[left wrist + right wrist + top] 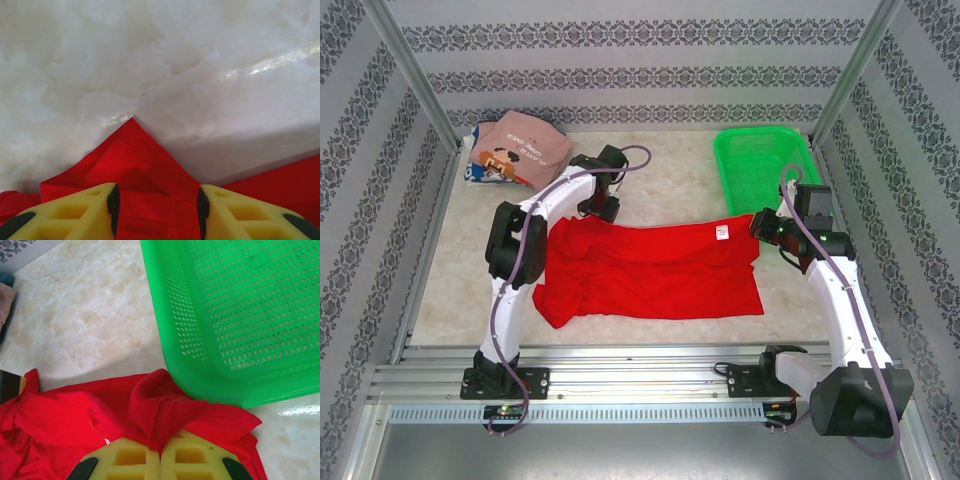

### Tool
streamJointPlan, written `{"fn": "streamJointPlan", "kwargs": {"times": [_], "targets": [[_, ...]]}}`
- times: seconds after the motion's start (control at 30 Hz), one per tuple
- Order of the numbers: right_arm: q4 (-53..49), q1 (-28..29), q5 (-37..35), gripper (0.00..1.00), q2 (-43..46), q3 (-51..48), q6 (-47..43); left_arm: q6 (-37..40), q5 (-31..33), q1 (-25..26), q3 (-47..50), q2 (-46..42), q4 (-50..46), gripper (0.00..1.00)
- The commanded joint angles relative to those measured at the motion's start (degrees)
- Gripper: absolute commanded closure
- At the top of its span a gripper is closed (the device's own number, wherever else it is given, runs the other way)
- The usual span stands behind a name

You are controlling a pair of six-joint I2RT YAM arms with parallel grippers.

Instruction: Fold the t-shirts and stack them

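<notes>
While the right gripper clamps the red t-shirt, the left gripper, jaws parted, straddles its corner.

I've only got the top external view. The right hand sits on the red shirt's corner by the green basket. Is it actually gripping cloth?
Observer: Yes. The right hand is shut, with a fold of the red t-shirt pinched between its fingers.
Operator: And the left hand, at the far edge?
Observer: The left hand stands open, one finger on each side of red cloth; a pointed corner lies on the table just ahead.
Operator: Is the basket in the way?
Observer: The near corner of the green basket looks to touch the bunched fold.
</notes>
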State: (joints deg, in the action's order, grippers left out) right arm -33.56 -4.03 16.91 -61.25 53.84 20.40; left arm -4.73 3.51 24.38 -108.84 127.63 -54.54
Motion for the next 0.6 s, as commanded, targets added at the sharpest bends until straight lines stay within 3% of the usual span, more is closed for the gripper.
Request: {"fn": "streamJointPlan", "kwargs": {"times": [0.0,0.23,0.47,0.57], "targets": [[0.85,-0.41,-0.61,1.0,1.37,-0.59,-1.51,0.87,1.56,0.65,-1.92,1.62,-4.08,0.55],[0.77,-0.38,-0.91,1.0,1.73,-0.69,-1.49,0.9,2.66,0.63,-1.34,2.1,-4.28,0.61],[0.96,-0.45,-1.12,1.0,1.73,-0.85,-1.47,0.86,1.93,0.59,0.34,0.33,-3.1,0.88],[1.04,-0.45,-0.91,1.0,1.59,-0.85,-1.47,0.88,1.42,0.55,0.99,-0.97,-2.68,0.93]]}}
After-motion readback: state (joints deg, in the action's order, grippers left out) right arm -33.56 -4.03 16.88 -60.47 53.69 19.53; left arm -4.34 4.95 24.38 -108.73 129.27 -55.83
